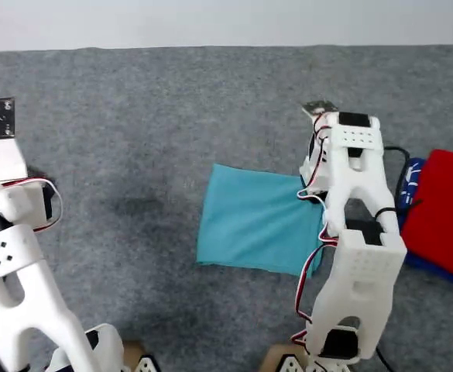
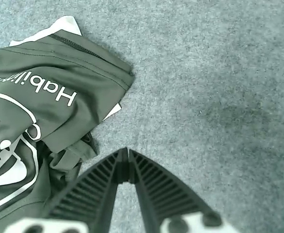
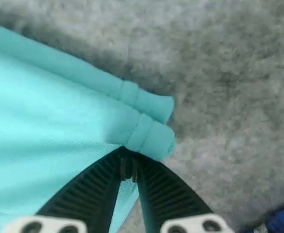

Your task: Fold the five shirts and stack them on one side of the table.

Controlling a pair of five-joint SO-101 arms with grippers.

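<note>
A teal shirt point(image 1: 253, 221) lies folded into a rectangle in the middle of the grey table point(image 1: 133, 116). The right arm point(image 1: 354, 201) stands over its right edge. In the right wrist view my right gripper point(image 3: 128, 167) is shut on the teal shirt point(image 3: 49, 111) just behind its doubled hem corner point(image 3: 151, 138). At the far left of the table my left gripper point(image 2: 127, 167) is shut with nothing in it, hanging over bare table beside a crumpled dark green shirt point(image 2: 30, 121) with white print.
A folded red shirt point(image 1: 443, 213) lies on a blue one point(image 1: 412, 182) at the table's right edge, just to the right of the right arm. Open grey table stretches between the two arms and along the far side.
</note>
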